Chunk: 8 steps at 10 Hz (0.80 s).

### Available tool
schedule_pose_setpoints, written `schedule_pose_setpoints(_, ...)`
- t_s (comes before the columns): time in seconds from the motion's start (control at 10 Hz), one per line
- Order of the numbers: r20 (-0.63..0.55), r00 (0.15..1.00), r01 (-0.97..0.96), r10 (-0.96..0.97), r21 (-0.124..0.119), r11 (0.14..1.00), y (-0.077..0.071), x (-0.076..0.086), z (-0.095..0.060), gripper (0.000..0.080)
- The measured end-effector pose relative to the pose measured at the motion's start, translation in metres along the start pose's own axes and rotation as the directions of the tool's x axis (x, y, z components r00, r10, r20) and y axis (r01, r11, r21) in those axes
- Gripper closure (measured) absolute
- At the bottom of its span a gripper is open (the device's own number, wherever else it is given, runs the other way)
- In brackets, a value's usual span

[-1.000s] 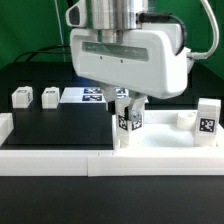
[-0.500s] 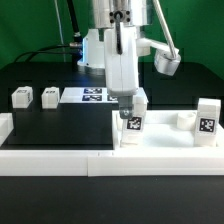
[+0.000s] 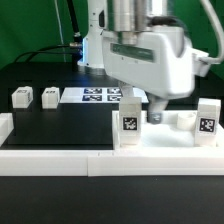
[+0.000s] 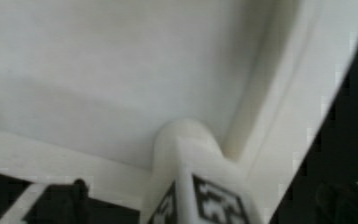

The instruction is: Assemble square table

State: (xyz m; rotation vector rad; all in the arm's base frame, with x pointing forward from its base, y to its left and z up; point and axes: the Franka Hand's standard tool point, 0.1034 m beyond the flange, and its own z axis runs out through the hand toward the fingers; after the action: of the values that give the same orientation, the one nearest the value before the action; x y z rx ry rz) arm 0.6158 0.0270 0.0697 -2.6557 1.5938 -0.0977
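1. Exterior view: the gripper (image 3: 153,112) hangs above the square tabletop (image 3: 170,143); whether its jaws are parted cannot be told.
2. The upright leg (image 3: 129,126) stands just beside it, at the tabletop's corner on the exterior view's left.
3. Wrist view: the upright leg (image 4: 190,165) rises from the white slab.

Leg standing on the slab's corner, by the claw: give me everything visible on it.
The leg is a small white plastic-looking block, upright on the square slab at its corner toward the exterior view's left. A black-and-white tag faces the camera. Whether it sits in a socket cannot be told. The claw hangs beside it, toward that view's right, not gripping it.
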Motion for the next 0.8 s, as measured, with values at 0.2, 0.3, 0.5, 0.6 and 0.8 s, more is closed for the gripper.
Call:
schedule_pose_setpoints(0.2,0.000,0.992,0.123,-0.123,0.006,0.992,0.000,0.001,0.000,0.0151)
schedule_pose_setpoints(0.3,-0.001,0.974,0.225,-0.225,0.006,0.974,-0.001,0.001,0.000,0.0151)
schedule_pose_setpoints(0.5,-0.018,0.890,0.456,-0.456,0.013,0.890,0.001,0.009,-0.003,0.0151)
schedule_pose_setpoints(0.6,-0.051,0.795,0.606,-0.604,0.016,0.796,0.002,0.019,-0.004,0.0151)
schedule_pose_setpoints(0.8,-0.060,0.732,0.680,-0.678,0.012,0.733,0.002,0.019,-0.004,0.0151)
